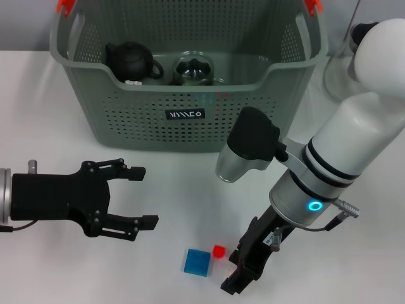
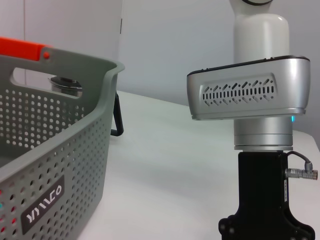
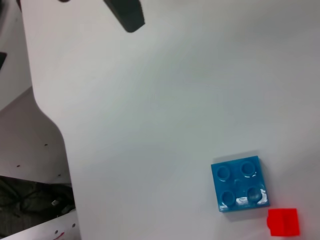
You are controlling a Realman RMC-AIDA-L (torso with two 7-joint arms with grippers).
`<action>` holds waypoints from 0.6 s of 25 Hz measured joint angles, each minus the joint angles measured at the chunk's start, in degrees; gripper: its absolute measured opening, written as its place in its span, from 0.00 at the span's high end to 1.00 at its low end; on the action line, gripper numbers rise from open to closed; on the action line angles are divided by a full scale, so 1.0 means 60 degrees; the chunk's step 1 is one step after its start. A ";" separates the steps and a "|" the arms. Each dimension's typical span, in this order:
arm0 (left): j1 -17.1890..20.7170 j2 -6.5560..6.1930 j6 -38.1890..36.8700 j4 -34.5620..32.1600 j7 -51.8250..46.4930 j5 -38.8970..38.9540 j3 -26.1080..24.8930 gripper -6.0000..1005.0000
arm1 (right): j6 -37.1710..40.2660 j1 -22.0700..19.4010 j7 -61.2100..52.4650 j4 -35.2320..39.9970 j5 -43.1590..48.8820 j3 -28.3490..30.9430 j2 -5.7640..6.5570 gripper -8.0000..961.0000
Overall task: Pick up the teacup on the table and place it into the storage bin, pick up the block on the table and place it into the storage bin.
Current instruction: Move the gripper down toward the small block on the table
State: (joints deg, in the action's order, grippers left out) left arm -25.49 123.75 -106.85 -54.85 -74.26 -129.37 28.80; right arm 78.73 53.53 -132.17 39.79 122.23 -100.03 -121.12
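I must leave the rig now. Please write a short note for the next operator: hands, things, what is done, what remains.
Left hand: open, empty, well above the white table in front of the grey-green perforated plastic storage bin.
Right hand: beside the blocks, holding nothing.
Bin contents: a black teapot and a glass cup.
On the table: a blue square studded block and a small red cube next to it.
Done: teacup apparently in bin. Left: the block.

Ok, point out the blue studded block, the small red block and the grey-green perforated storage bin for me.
Blue square studded plastic block (image 3: 240, 183), right wrist view: centre of its studded top.
Small red cube block (image 3: 283, 222), right wrist view: middle of its top face.
Grey-green perforated plastic storage bin (image 1: 133, 120), head view: front wall, left of its black label.
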 joint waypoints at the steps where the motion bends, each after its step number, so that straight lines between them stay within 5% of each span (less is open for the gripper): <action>1: 0.0001 0.0000 0.0001 0.0001 0.0000 0.0000 0.0001 0.06 | -0.0026 0.0000 -0.0001 0.0000 -0.0001 -0.0022 0.0000 0.35; 15: 0.0000 0.0000 0.0040 0.0011 0.0014 0.0000 0.0004 0.06 | -0.0235 0.0054 -0.0003 0.0079 -0.0019 -0.0438 0.0002 0.35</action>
State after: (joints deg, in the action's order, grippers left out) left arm -25.49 123.75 -106.62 -54.78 -74.18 -129.37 28.83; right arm 77.32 53.85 -132.19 40.27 122.11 -102.66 -121.10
